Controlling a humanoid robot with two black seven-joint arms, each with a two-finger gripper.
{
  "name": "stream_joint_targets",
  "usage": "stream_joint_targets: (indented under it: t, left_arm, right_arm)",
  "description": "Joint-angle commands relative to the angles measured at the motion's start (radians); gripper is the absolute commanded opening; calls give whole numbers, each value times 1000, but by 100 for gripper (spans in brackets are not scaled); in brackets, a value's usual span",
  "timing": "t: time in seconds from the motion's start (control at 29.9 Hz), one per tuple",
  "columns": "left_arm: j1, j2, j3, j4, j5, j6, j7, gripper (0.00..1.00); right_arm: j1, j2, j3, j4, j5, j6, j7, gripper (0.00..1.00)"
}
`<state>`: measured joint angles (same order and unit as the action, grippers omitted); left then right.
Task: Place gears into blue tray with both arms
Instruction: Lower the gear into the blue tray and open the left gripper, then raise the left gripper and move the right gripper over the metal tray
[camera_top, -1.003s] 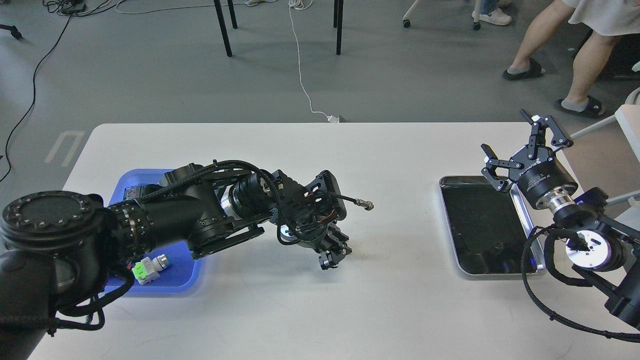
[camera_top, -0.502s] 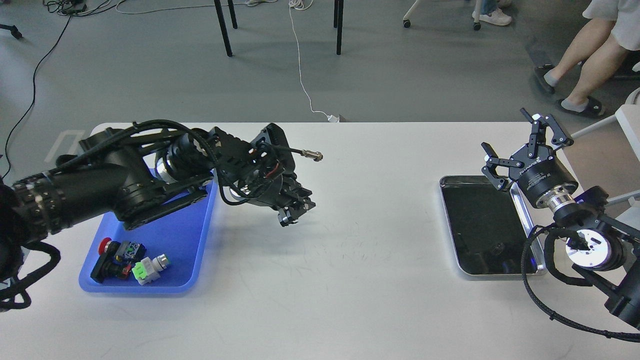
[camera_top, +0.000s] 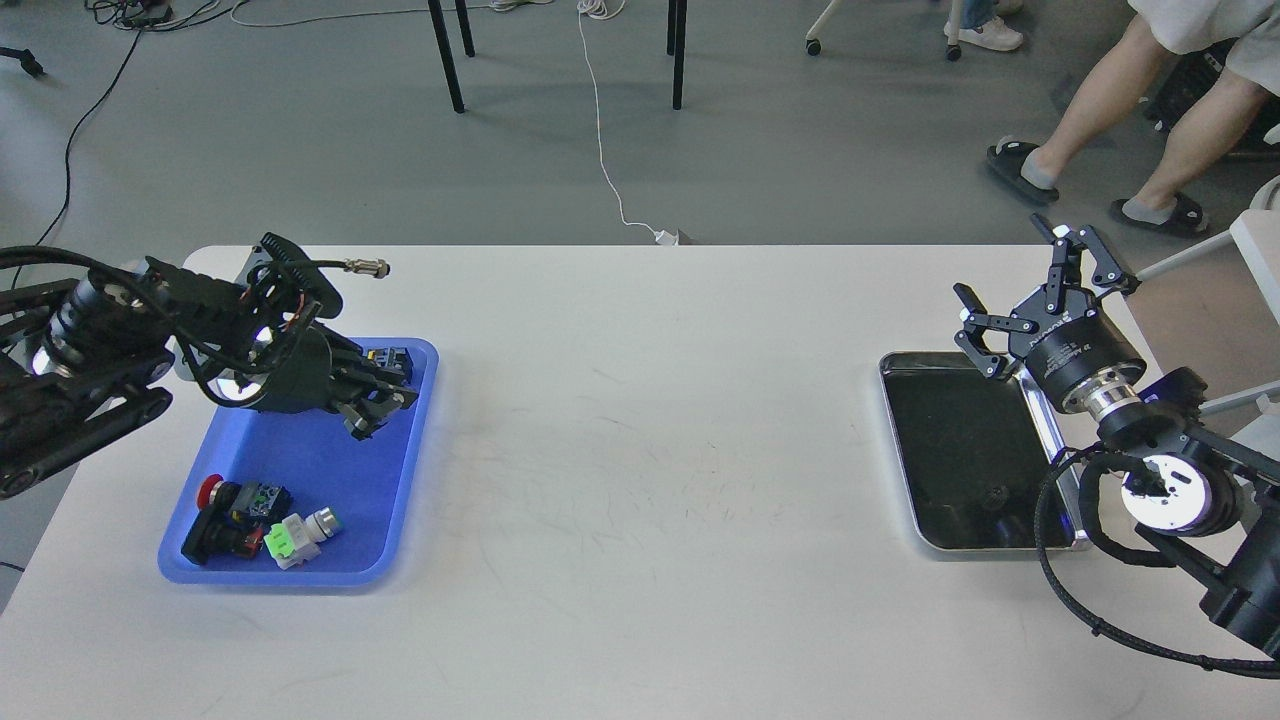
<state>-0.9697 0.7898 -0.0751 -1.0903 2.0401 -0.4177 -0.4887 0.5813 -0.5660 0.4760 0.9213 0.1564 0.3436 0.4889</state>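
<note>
The blue tray (camera_top: 310, 470) lies at the table's left. My left gripper (camera_top: 372, 412) hangs over its far right part, pointing down and to the right. Its fingers are dark and close together, and I cannot make out whether anything is between them. One small dark round gear (camera_top: 995, 493) rests on the black floor of the steel tray (camera_top: 886, 400) at the right. My right gripper (camera_top: 1035, 280) is raised over that tray's far right corner. Its fingers are spread open and hold nothing.
In the blue tray's near end lie a red-capped switch (camera_top: 215, 500) and a green-and-white connector block (camera_top: 288, 540). Another small component (camera_top: 392, 360) sits at its far right corner. A person's legs (camera_top: 1120, 110) are beyond the table at the right.
My left arm swung left from the table's middle to above the blue tray, uncovering the switch in it. The right gripper shifted only slightly. The person's legs moved.
</note>
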Motion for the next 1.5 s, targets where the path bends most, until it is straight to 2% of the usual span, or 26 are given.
stream_joint_targets:
  t: [0.0, 0.37, 0.43, 0.6, 0.84, 1.0, 1.07, 1.17, 1.34, 1.47]
  left_arm:
    - [51, 32, -5, 6, -1, -3, 0, 25]
    - [71, 16, -6, 61, -6, 2, 0, 35]
    - [75, 16, -6, 64, -6, 4, 0, 43]
    - [74, 19, -12, 64, -49, 10, 0, 81]
    - [75, 16, -158, 44, -315, 10, 0, 93]
    - [114, 9, -215, -13, -696, 13, 0, 96]
    - [170, 3, -264, -51, -1011, 13, 0, 97]
    - [268, -30, -380, -95, -1237, 13, 0, 98]
    - [480, -162, -659, -95, -1288, 13, 0, 98]
    - [603, -237, -787, -92, -1299, 13, 0, 98]
  right_arm:
    - [0, 0, 0, -1, 0, 0, 0, 98]
    - [-3, -2, -2, 2, 0, 0, 0, 98]
    - [-5, -2, -2, 4, 0, 0, 0, 98]
    - [-6, -2, -2, 5, 0, 0, 0, 98]
    - [-3, -8, -2, 8, 0, 0, 0, 98]
    - [-5, -11, 0, 10, 0, 0, 0, 98]
    - [-5, -11, 0, 10, 0, 2, 0, 98]
    - [-8, -12, 0, 10, 0, 2, 0, 98]
    - [-8, -14, 0, 11, -6, 5, 0, 98]
    - [-5, -15, 0, 11, -35, 9, 0, 98]
